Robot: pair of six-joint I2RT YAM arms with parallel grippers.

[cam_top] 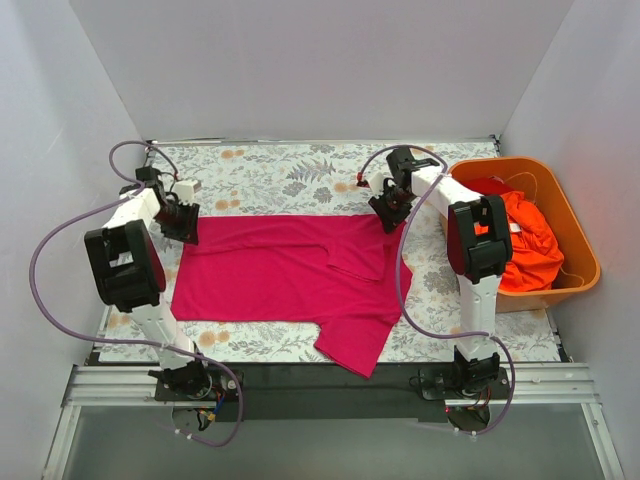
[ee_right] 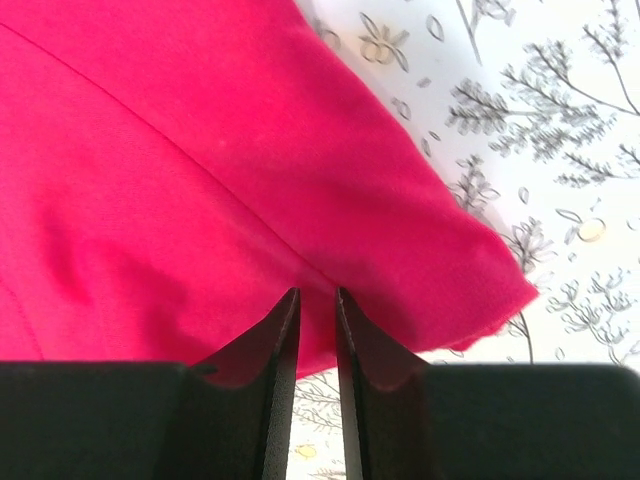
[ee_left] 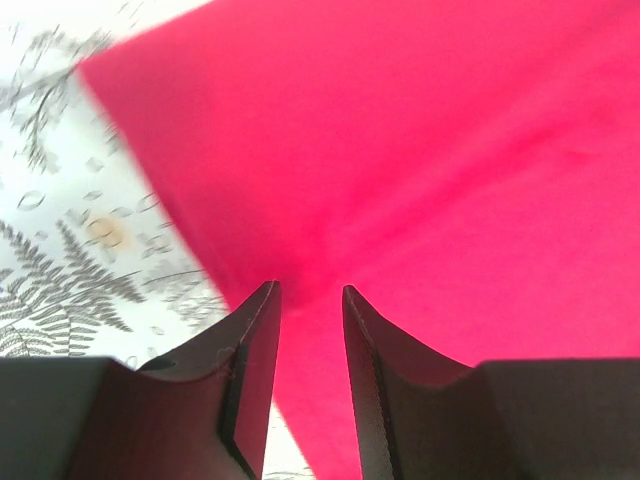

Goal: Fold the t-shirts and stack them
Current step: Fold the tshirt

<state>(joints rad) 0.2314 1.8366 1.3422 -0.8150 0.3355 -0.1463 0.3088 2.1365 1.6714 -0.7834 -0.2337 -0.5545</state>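
Your magenta-pink short-sleeved cloth t-shirt [cam_top: 280, 275] lies spread flat mid-table. The left gripper [ee_left: 310, 295] is above its far left corner, fingers part open over the cloth. The right gripper [ee_right: 317, 295] nips the far right corner, its gap a sliver. To your right, bright orange-red cloth shirts [cam_top: 525, 245] fill a rigid orange plastic tub [cam_top: 585, 255] on the leaf-patterned table cover [cam_top: 280, 175].

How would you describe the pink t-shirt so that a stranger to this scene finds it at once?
Start at the flower-patterned table. Across its middle lies the pink t-shirt, spread out. Unlike the orange shirts heaped in the tub at the right, it is magenta and lies open on the table.
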